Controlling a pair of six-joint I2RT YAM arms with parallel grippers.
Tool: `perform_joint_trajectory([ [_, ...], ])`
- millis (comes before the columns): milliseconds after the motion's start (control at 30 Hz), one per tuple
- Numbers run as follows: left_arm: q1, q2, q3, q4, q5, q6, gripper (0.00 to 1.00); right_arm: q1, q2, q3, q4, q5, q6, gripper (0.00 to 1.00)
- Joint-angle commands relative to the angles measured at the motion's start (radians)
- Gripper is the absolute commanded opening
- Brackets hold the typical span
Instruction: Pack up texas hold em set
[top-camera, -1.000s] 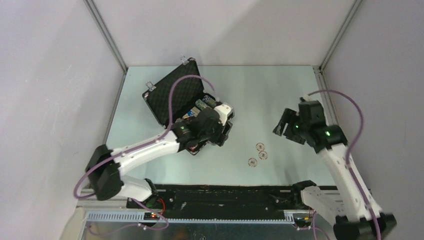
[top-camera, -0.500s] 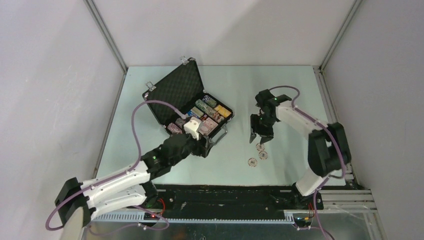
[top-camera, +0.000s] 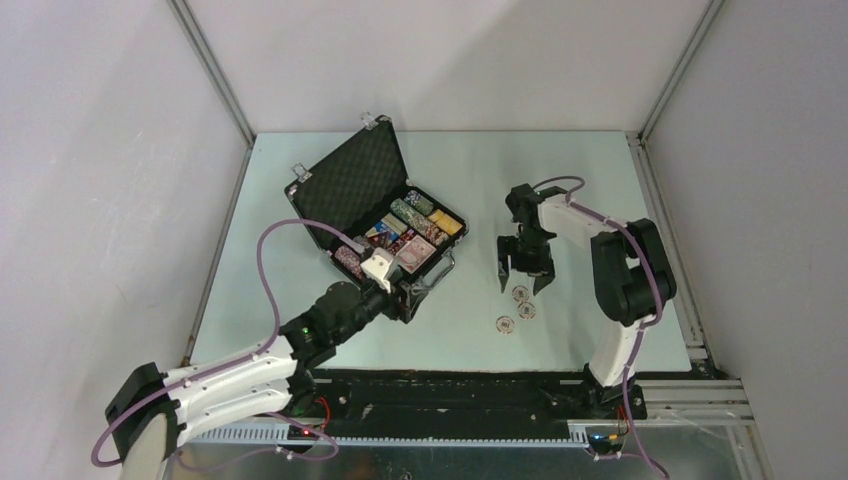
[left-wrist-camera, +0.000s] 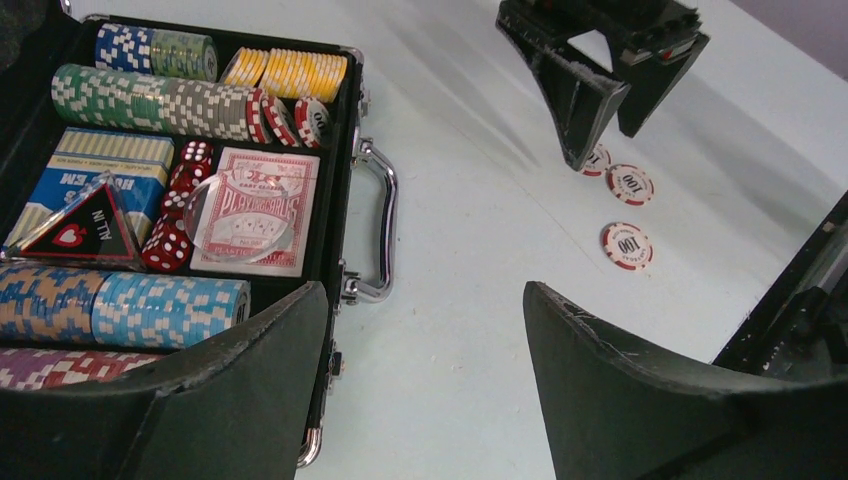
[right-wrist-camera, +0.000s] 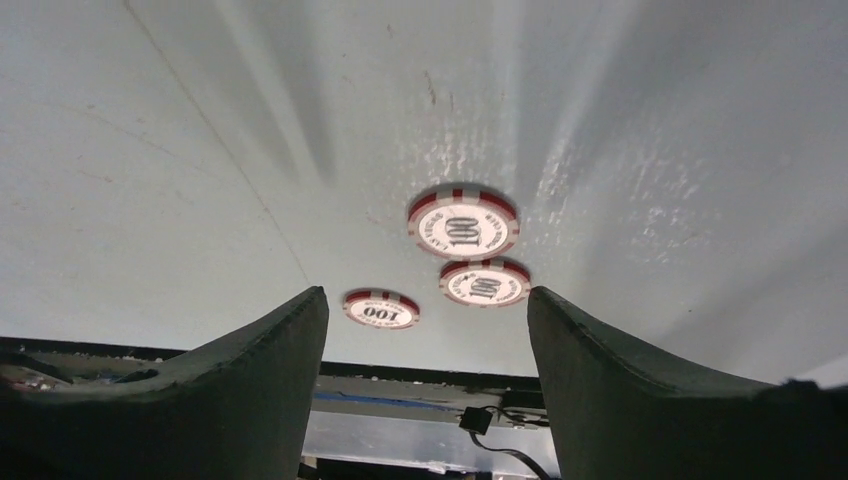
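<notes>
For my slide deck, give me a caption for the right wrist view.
Open right gripper hovers over three red-and-white 100 chips lying loose on the table.

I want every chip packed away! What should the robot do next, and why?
Probably lower the right gripper onto one of the red chips and close. It hangs open just above the three, which lie on the table outside the open case.

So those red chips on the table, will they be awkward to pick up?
Probably fiddly: the chips lie flat on the smooth table, so they may slide rather than lift. They look stiff and thin; on edge, they'd likely roll.
</notes>
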Motion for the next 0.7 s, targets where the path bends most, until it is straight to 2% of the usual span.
perform_joint_trajectory([
  [0, 0.003, -0.012, -0.005, 0.082, 0.016, 0.027, 0.80, -0.003, 0.063, 0.038, -0.003, 0.041, -0.022, 0.74],
  [267, 0.003, -0.007, -0.013, 0.098, 0.018, 0.030, 0.79, -0.019, 0.127, 0.038, 0.027, 0.041, -0.045, 0.73],
  [433, 0.003, -0.007, -0.014, 0.102, 0.016, 0.036, 0.79, -0.043, 0.129, 0.028, 0.034, 0.041, -0.059, 0.61],
  [667, 0.003, -0.003, -0.015, 0.100, 0.005, 0.042, 0.79, -0.047, 0.165, 0.031, 0.045, 0.019, -0.074, 0.54],
])
